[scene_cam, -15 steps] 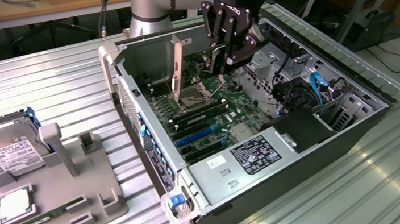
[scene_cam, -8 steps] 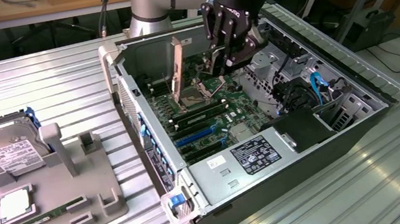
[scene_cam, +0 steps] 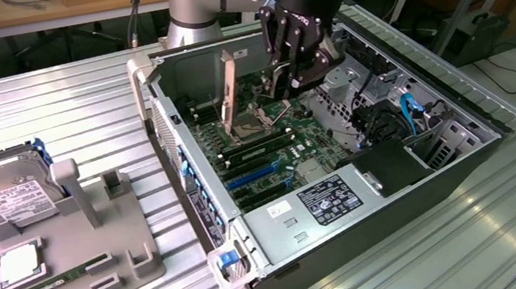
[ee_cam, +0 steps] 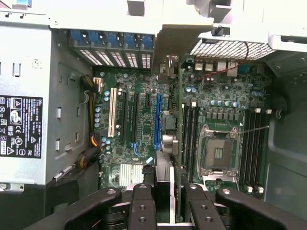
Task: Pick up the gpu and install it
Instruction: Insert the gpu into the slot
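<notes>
Wrist view: gpu (ee_cam: 165,86) is held edge-on in the gripper (ee_cam: 165,203), jaws narrowed on its top edge, card hanging down over the board (ee_cam: 139,120) just beside the blue slot (ee_cam: 157,112), silver bracket end toward the rear blue slot covers (ee_cam: 112,40). Whether its bottom edge touches the slot yet, can't tell. Exterior view: gripper (scene_cam: 302,61) sits inside the open case (scene_cam: 282,260), card (scene_cam: 229,92) upright and thin, above the motherboard (scene_cam: 283,141) near the cpu socket (scene_cam: 248,127). Outside the case, on the exterior view's left, a grey tray (scene_cam: 66,264) carries a hard drive (scene_cam: 7,191) and a memory stick (scene_cam: 53,280), well apart from the work. Step looks like install, pickup done, card carried over the slots. Judgement: next move needs card edge lined up along the slot, bracket meeting the rear opening, straight press down.
</notes>
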